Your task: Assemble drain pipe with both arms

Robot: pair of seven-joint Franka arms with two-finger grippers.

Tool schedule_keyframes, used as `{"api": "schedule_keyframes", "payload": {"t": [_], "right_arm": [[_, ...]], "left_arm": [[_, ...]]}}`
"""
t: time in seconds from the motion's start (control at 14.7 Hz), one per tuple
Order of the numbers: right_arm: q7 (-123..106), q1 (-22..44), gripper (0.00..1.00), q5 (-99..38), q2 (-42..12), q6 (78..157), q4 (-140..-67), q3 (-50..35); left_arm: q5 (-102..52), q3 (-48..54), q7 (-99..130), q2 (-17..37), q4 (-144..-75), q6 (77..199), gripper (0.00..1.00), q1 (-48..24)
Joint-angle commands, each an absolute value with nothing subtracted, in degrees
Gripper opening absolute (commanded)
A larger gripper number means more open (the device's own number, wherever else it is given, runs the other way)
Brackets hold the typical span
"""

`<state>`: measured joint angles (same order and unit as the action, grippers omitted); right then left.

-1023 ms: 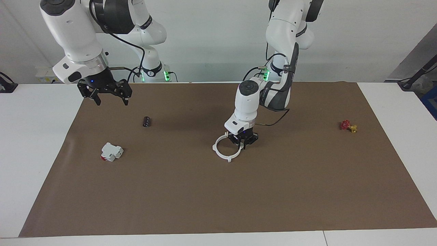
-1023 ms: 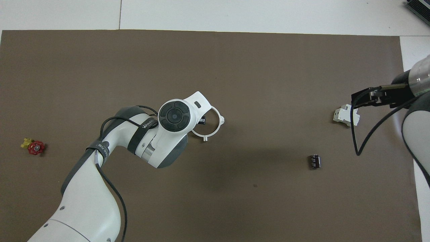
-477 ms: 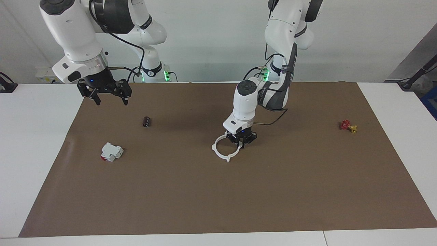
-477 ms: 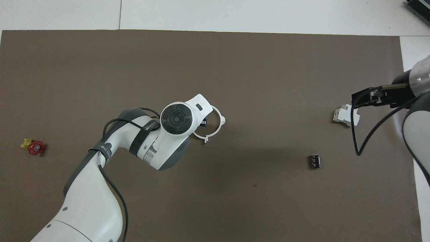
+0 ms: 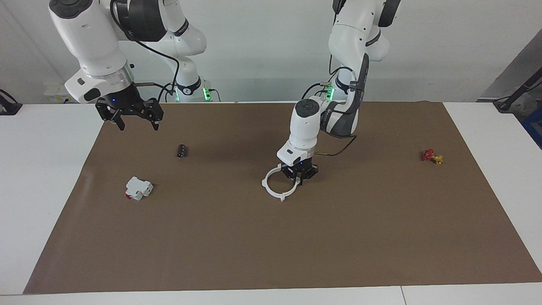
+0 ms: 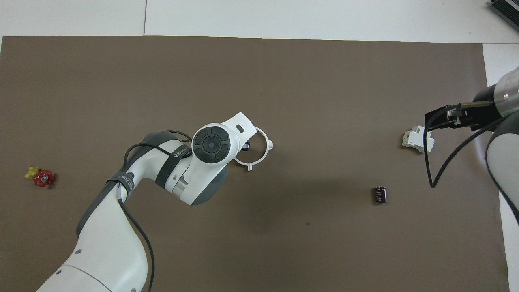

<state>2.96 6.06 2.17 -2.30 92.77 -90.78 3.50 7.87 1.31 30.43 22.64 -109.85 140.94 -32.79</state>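
near the middle of the brown mat (image 5: 296,237), left gripper (image 5: 300,178) clamping the rim of the drain pipe (image 5: 277,183), fingertips pinched on the arc at the side toward the left arm's end, ring lying flat or just off the mat, hard to tell which. looking already joined: 2 half-arcs reading as 1 closed ring with small tabs, so probably only the final seating or setting down remaining. over the mat's edge at the right arm's end, right gripper (image 5: 137,121) hanging raised with fingers spread and holding nothing, waiting. farther out, lying untouched: white block with a red end (image 5: 138,188), small black cylinder (image 5: 182,151), and, toward the left arm's end, red and yellow piece (image 5: 432,156). showing the pinch plainly in the facing view only; in the overhead view, hiding the fingers and about half the ring under the left wrist (image 6: 211,140), but giving the ring's round outline and its tabs clearly.
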Motion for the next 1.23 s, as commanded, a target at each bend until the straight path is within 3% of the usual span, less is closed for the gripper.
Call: {"api": "schedule_keyframes", "payload": {"t": [0.0, 0.07, 0.14, 0.2, 0.27, 0.41, 0.61, 1.16], "right_arm": [[2.5, 5.4, 1.00, 2.1, -1.3, 93.3, -91.6, 3.1], [2.5, 5.4, 1.00, 2.0, -1.3, 93.4, -91.7, 3.1], [2.5, 5.4, 1.00, 2.0, -1.3, 93.4, -91.6, 3.1], [2.5, 5.4, 1.00, 2.1, -1.3, 93.4, -91.7, 3.2], [2.5, 5.4, 1.00, 2.1, -1.3, 93.4, -91.7, 3.1], [2.5, 5.4, 1.00, 2.0, -1.3, 93.4, -91.6, 3.1], [2.5, 5.4, 0.99, 2.1, -1.3, 93.4, -91.7, 3.1], [2.6, 5.5, 1.00, 2.1, -1.4, 94.0, -91.6, 3.1]], "left_arm": [[9.6, 0.6, 31.8, 21.2, -111.9, 142.6, 0.00, -33.2], [9.6, 0.6, 31.9, 21.3, -111.9, 142.7, 0.00, -33.0], [9.5, 0.6, 32.0, 21.3, -111.9, 143.3, 0.33, -33.0], [9.5, 0.6, 31.5, 21.3, -111.9, 144.0, 0.59, -33.0], [9.6, 0.6, 30.9, 21.4, -112.1, 145.0, 0.76, -33.0], [9.6, 0.6, 31.1, 21.4, -112.1, 145.5, 1.00, -33.0], [9.5, 0.6, 31.1, 20.7, -111.4, 142.8, 1.00, -33.0], [9.4, 0.5, 23.4, 8.4, -112.1, 129.6, 1.00, -24.8]]}}
